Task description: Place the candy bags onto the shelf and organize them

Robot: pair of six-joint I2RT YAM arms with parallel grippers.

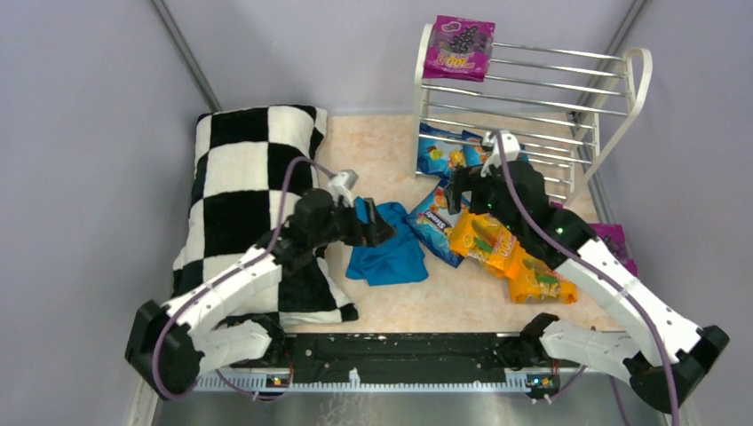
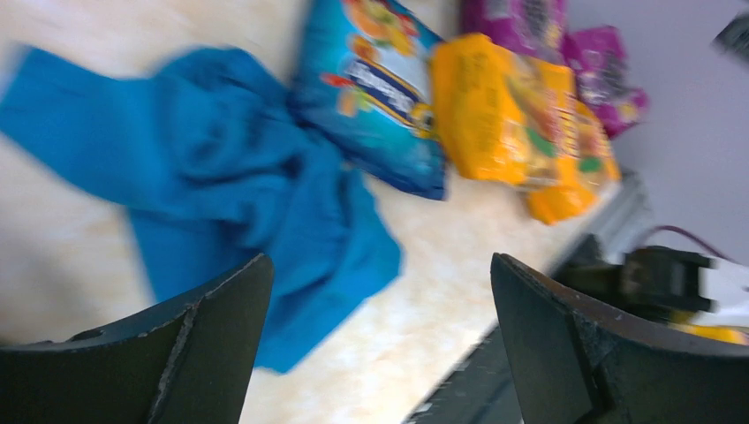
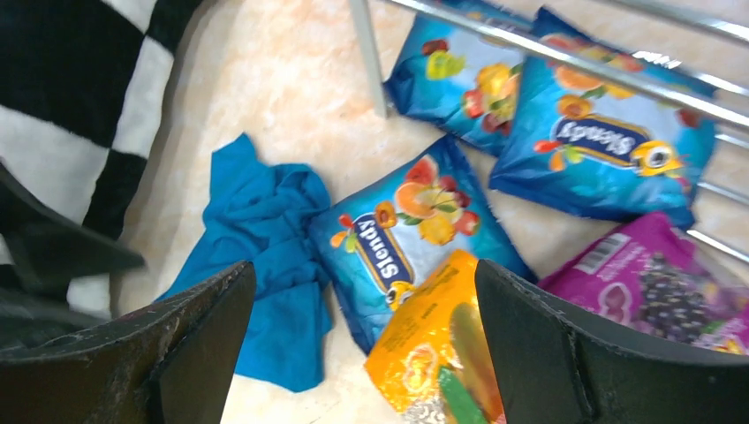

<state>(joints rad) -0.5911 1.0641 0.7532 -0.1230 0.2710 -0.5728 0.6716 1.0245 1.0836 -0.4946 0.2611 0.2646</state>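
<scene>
Top external view: nearest the arm bases, 2 orange candy bags (image 1: 511, 257) lie overlapping on the desk (image 1: 395, 303), partly under the right arm. A checkered pillow (image 1: 249, 186) fills the left side. Just beyond the bases, the left pincer (image 1: 377, 226) hangs over a teal cloth (image 1: 386, 257). Only the left wrist view, though blurred, shows its jaws spread wide with nothing between them.

A blue candy bag (image 1: 433, 226) lies touching the cloth's right edge, its right edge partly under an orange bag. The right pincer (image 1: 460, 193) hovers over this bag's far end. From above its opening cannot be judged; the right wrist view shows it wide and empty.

That view also shows a purple candy bag (image 3: 654, 300) lying just beside the orange one, mostly hidden by the arm from above. It shows clearly, too, 2 more blue bags (image 3: 609, 150) lying on the desk beneath the lowest rods.

Farthest, the white shelf (image 1: 568, 98) stands at the far right. 1 purple bag (image 1: 459, 46) rests on the left end of its top tier.
</scene>
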